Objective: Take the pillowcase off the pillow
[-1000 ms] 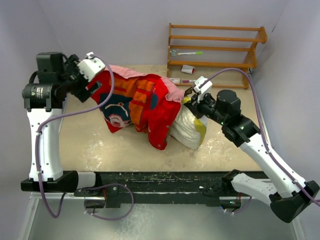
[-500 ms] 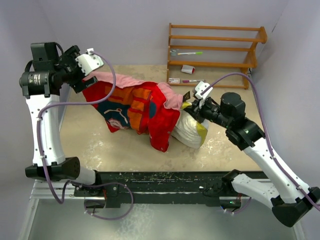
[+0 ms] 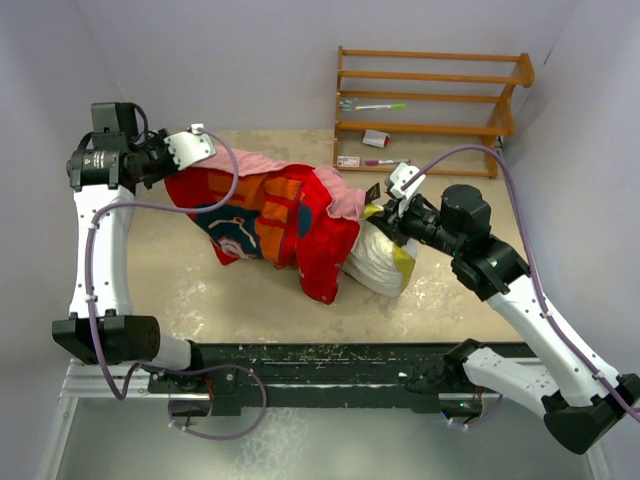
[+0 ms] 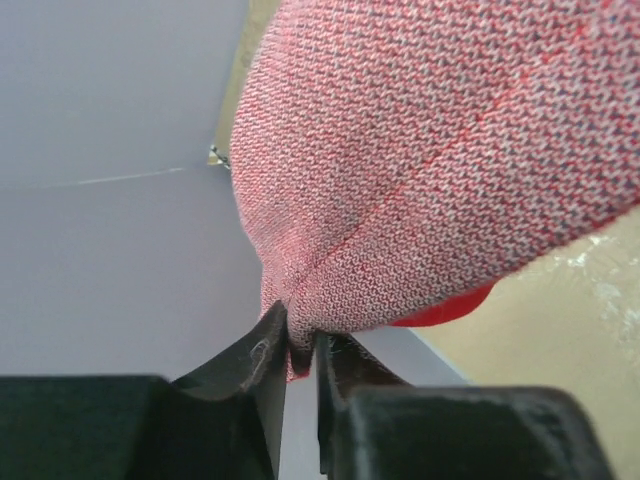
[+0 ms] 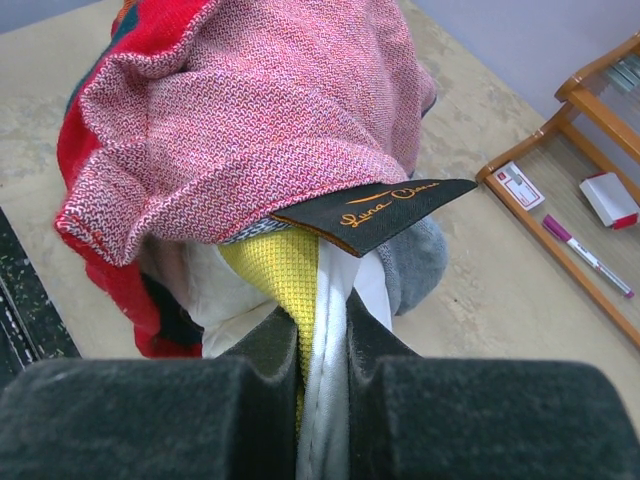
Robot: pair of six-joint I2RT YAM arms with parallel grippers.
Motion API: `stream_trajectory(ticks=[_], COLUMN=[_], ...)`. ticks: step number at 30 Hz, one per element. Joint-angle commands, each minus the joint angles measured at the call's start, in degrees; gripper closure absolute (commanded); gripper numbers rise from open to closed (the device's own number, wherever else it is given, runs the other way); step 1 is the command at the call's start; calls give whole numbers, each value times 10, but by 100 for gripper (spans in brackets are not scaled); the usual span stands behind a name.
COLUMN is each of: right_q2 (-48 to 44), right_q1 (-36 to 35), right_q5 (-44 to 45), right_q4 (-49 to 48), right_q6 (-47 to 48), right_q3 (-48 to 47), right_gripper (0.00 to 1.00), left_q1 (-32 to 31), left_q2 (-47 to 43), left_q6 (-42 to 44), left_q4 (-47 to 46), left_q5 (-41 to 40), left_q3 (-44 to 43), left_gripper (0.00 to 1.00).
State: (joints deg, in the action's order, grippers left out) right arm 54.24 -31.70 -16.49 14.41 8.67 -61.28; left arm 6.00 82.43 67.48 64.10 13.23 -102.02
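— When you look down from above, where is the pillowcase [image 3: 280,215]?
— It hangs above the table [image 3: 250,290]. It is red with bright pictures, and it covers the left part of the pillow [image 3: 378,262]. The white end of the pillow sticks out on the right.
— What is the left gripper [image 4: 298,335] doing?
— It is at the far left end of the pillowcase. Its two fingers are pressed together on a little fold of the red and white cloth. The cloth bulges out from that pinch.
— And the right gripper [image 5: 325,320]?
— It pinches the edge of the pillow. The yellow band [image 5: 285,265] and some white cloth are squeezed between its fingers.
— Is anything just beside it?
— Yes, a black tag [image 5: 375,213] with gold writing pokes out just above the fingers. It sits under the pink and white weave of the pillowcase.
— What is on the table?
— A wooden rack [image 3: 430,100] stands at the far right side, well apart from the pillow. A pink pen [image 5: 585,255] lies on its bottom shelf.
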Motion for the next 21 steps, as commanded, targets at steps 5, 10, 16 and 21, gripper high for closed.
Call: stream_trajectory(ticks=[5,10,16,21], right_q2=[-33,-47,-62,-67], right_q1=[10,19,28,36], right_q5=[45,101,194,225], right_q4=[-41,-55,-70,-79], right_q6=[10,7,7,-1], right_q3=[-34,-34,-43,-43], right_gripper=[100,100,100,100], left_q1=[5,32,125,194], left_q2=[-54,-46,-1,19], left_q6=[-58,-73,-68,-51], left_q4=[-196,-290,-352,-409], left_q5=[-40,-106,-135,-131], left_q3=[39,51,28,33], left_gripper=[100,100,100,100])
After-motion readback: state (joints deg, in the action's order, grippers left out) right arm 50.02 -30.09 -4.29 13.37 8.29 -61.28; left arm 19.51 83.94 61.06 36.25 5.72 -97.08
